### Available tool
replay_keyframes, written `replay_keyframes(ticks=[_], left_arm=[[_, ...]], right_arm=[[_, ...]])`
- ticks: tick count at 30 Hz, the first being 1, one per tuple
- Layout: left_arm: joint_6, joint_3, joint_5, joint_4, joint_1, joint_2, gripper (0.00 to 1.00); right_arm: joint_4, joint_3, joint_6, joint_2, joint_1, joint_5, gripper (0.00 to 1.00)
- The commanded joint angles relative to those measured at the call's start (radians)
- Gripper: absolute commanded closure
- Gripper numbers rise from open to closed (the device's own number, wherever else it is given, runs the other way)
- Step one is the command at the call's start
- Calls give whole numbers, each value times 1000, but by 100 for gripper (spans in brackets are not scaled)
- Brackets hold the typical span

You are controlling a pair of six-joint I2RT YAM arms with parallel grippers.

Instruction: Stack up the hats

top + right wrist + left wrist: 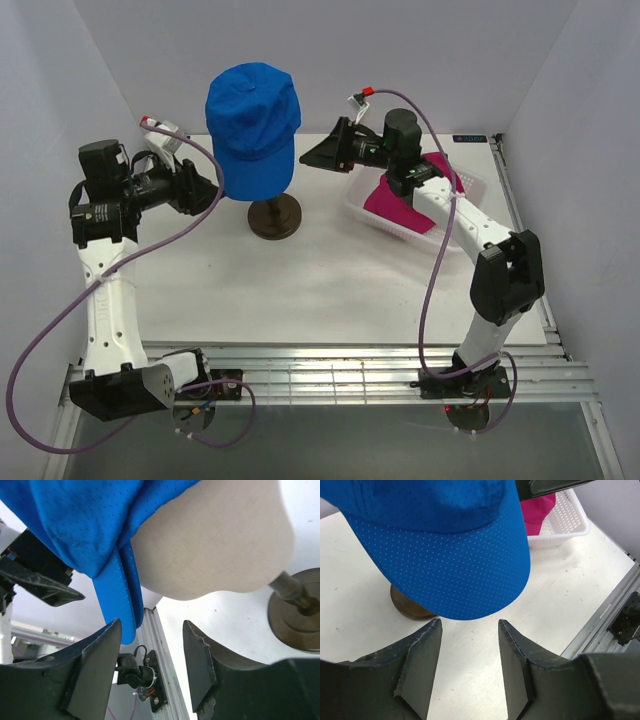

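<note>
We see the blue cap (252, 118) on the mannequin head (210, 540), between left hand (213, 190) and right hand (312, 157). Both gape, gripping nothing.

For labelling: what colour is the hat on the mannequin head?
Hat: bright blue; the top view shows it best.

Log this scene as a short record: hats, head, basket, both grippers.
blue hat: sits on the mannequin head, brim toward the near edge
pink hat: lies in the white basket; cannot tell whether one or two are there
stand: dark round base on the table
left gripper: open, empty, close to the blue brim, not touching
right gripper: open, empty, on the opposite side of the head
stack: blue hat apart from the pink
</note>
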Motion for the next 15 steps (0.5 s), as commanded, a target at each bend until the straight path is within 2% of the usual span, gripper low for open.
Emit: replay_keyframes(ticks=[1,4,6,8,11,13,15], left_arm=[[12,81,56,-35,0,-10,40],[-40,166,60,-22,0,25,42],[-107,238,14,23,0,44,49],[-147,283,-44,61,0,75,54],[-213,354,-118,145,0,139,57],[-281,381,-183,204,0,180,48],[-324,404,-183,245,0,252,40]], right_arm=[[-142,70,-159,-93,-39,37,41],[-190,131,-208,-101,-69,46,40],[-253,225,-251,-95,-92,93,40],[-358,321,-449,-68,-86,176,41],[-338,398,-679,-32,-73,302,40],[-339,482,-666,27,-86,319,38],[-374,592,-559,90,-100,283,38]])
